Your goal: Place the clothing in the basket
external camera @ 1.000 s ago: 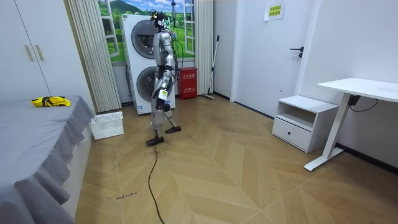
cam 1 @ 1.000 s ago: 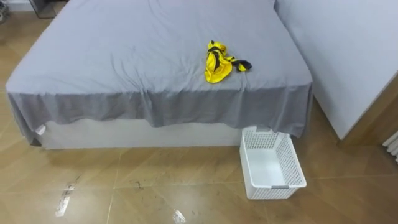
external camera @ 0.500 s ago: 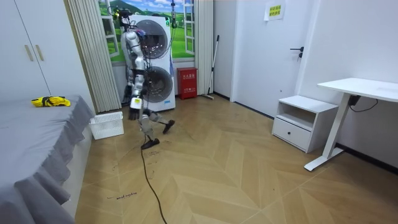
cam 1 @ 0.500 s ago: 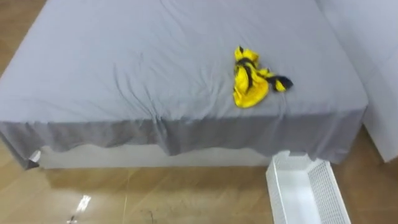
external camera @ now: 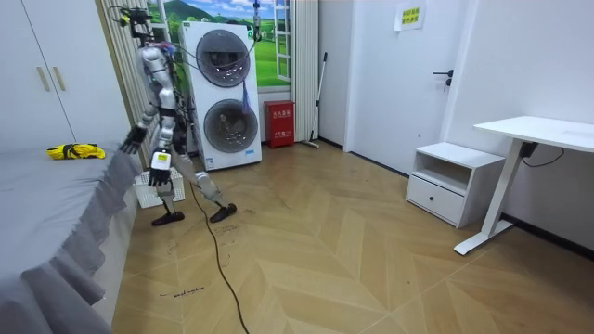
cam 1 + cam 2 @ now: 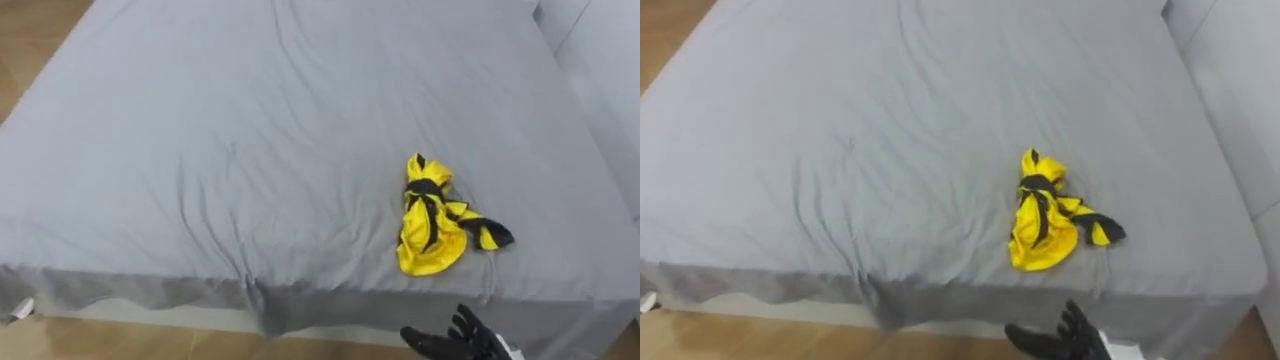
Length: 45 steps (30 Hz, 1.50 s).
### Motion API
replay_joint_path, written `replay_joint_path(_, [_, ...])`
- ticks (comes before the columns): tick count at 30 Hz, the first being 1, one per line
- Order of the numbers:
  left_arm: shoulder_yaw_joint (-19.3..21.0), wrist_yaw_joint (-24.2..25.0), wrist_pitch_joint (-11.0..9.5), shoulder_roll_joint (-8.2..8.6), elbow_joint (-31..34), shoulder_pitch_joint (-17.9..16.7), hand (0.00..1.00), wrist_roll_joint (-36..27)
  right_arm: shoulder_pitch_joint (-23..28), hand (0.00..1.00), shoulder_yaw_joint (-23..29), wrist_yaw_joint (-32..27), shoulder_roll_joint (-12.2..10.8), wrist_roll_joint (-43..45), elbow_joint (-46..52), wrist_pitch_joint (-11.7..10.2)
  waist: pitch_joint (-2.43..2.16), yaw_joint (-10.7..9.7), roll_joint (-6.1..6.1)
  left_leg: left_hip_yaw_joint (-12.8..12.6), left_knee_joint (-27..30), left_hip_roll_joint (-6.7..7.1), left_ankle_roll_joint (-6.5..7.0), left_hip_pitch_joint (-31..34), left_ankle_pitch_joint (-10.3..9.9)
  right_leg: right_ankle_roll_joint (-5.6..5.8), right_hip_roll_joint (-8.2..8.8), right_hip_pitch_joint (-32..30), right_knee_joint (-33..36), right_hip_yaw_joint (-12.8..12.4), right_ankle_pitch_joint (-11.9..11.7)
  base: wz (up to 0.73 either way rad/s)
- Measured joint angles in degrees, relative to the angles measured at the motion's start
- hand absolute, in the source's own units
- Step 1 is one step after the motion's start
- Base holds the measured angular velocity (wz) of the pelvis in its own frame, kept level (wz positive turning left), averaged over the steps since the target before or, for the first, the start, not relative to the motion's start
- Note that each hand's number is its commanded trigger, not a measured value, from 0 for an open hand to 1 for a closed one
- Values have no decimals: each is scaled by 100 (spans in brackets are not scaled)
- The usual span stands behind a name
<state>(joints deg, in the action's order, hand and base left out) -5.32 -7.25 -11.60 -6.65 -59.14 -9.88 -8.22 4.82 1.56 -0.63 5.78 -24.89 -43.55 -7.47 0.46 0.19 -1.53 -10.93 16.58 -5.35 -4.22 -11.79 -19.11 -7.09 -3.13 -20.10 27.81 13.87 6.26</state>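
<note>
The clothes (image 6: 430, 225), a yellow-and-black bundle, lay on the bed (image 6: 250, 150) near its foot edge, towards the right. Just below them, at the edge of my head views, I saw the right hand (image 6: 455, 342) with its fingers spread, holding nothing and clear of the bundle. In the room view the robot stood at the bed's foot, the basket (image 5: 147, 192) by its legs. Its left hand (image 5: 160, 160) hung low; it was open.
</note>
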Motion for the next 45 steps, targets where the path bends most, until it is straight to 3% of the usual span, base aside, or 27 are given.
replay_joint_path(1, [8,-10,-67,-35,16,-62,0,0,41,0,-12,16,4,-14,95,0,19,27,10,-60,393,-52,-13,46,9,-47,-2,141,-99,148,135,-20])
replay_joint_path(2, [63,-25,-123,-76,2,-217,0,-2,73,0,-46,37,8,-61,199,6,6,124,19,-193,1263,-219,-100,209,103,-70,-81,592,-408,381,275,-75])
replay_joint_path(3, [161,-60,-118,-81,-4,-374,0,0,61,0,-114,37,10,-118,357,4,14,146,10,-112,2102,-354,-72,439,466,-154,-173,930,-699,392,269,-86])
replay_joint_path(4, [215,-65,-117,-80,-6,-443,0,3,72,0,-151,37,12,-129,455,-5,-3,114,44,-68,2473,-387,-44,585,773,-166,-201,1106,-876,375,265,-47])
replay_joint_path(5, [260,-75,-119,-80,-3,-545,0,-18,169,0,-164,33,24,-144,575,-37,-16,6,150,17,2943,-391,38,878,836,-159,-207,1403,-1159,291,263,4])
replay_joint_path(6, [227,-87,-124,-74,10,-526,0,-122,224,0,-149,-20,53,-140,568,-63,-10,-52,206,1,3016,-348,210,1161,561,-139,-206,1622,-1363,133,267,9])
replay_joint_path(8, [208,-110,-143,-28,16,-452,0,-353,222,0,-123,-124,112,-181,565,-53,26,-48,248,37,2740,-184,214,1626,166,-113,-192,1829,-1498,-106,257,-44])
replay_joint_path(9, [223,-120,-170,-18,27,-410,0,-361,208,0,-124,-138,134,-177,564,-53,18,39,231,84,2269,-75,207,1890,52,-94,-188,1893,-1529,-305,256,-77])
replay_joint_path(10, [221,-125,-203,-17,34,-404,0,-396,197,0,-132,-154,142,-185,565,-53,9,66,217,122,1966,-64,205,1999,54,-78,-190,1903,-1539,-385,266,-81])
replay_joint_path(11, [199,-137,-250,-11,30,-389,0,-522,179,0,-138,-208,147,-188,565,-51,9,87,203,186,1329,18,174,2237,108,-47,-193,1916,-1555,-532,287,-76])
replay_joint_path(12, [177,-173,-255,1,18,-380,0,-587,177,0,-161,-276,159,-165,560,-39,-9,119,193,172,943,26,314,2383,537,5,-179,1942,-1554,-717,316,-75])
replay_joint_path(14, [179,-226,-259,18,-17,-346,0,-562,132,0,-201,-355,161,-44,572,-19,-80,64,188,179,573,198,563,2192,696,107,-91,1941,-1542,-848,374,-42])
replay_joint_path(15, [179,-223,-260,20,-62,-285,0,-463,80,0,-197,-357,167,47,573,-19,-37,12,235,169,383,291,600,2100,773,134,-18,1915,-1534,-843,390,-13])
replay_joint_path(21, [181,-95,-257,14,-98,-290,0,-351,-198,0,-247,-378,155,64,554,-127,-33,26,286,181,-134,498,652,2049,913,196,146,1758,-1617,-719,421,0])
replay_joint_path(27, [61,-59,-279,-36,-151,-169,0,-334,-846,0,-376,-425,163,103,143,-139,1,65,299,225,-167,528,668,2219,928,223,185,1588,-1616,-559,436,7])
replay_joint_path(30, [71,16,-279,-41,-147,-139,0,-329,-981,0,-375,-444,164,315,-93,-138,10,170,313,228,-174,535,669,2237,929,232,200,1582,-1618,-472,442,2])
replay_joint_path(37, [100,127,-277,-57,-45,-10,0,-325,-1078,0,-415,-516,164,541,-143,-131,14,190,325,252,-171,578,708,2564,1026,245,255,1290,-1615,-292,450,6])
replay_joint_path(45, [50,190,-257,-59,-54,88,0,-340,-1664,0,-491,-756,182,532,-1410,-135,9,207,312,343,-174,646,758,2653,1084,274,307,1231,-1627,-248,450,5])
